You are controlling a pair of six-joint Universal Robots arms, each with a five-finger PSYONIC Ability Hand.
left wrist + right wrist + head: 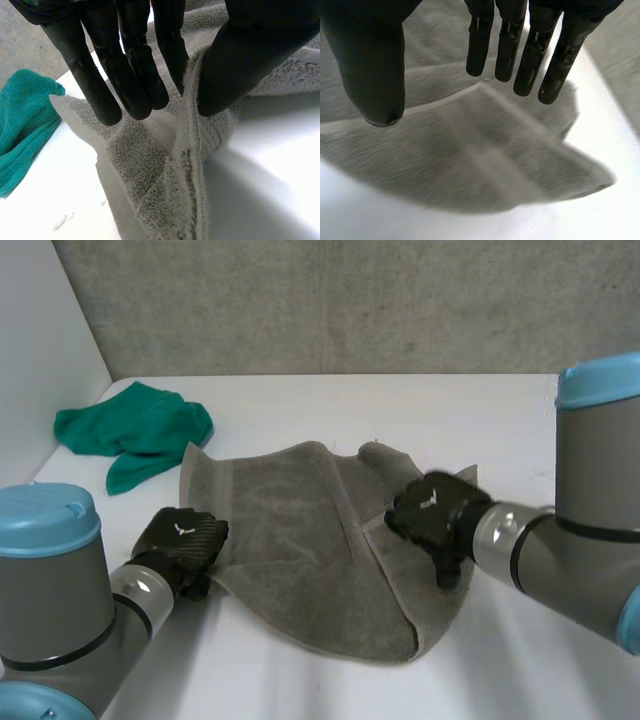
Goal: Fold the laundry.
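Observation:
A grey towel (300, 540) lies rumpled across the middle of the white table, its right part folded over itself. My left hand (185, 540) is at the towel's left edge. In the left wrist view that edge (192, 125) rises between the thumb (240, 65) and the straight fingers (125, 60), which pinch it. My right hand (432, 512) hovers over the folded right part of the towel. In the right wrist view its fingers (510, 40) are straight, the thumb (375, 65) stands apart, and the towel (485, 150) lies below with nothing held.
A green cloth (135, 430) lies bunched at the back left of the table (450, 410), just beyond the towel's far left corner; it also lies beside my left fingers (20, 125). A grey wall runs behind the table, a white one along its left.

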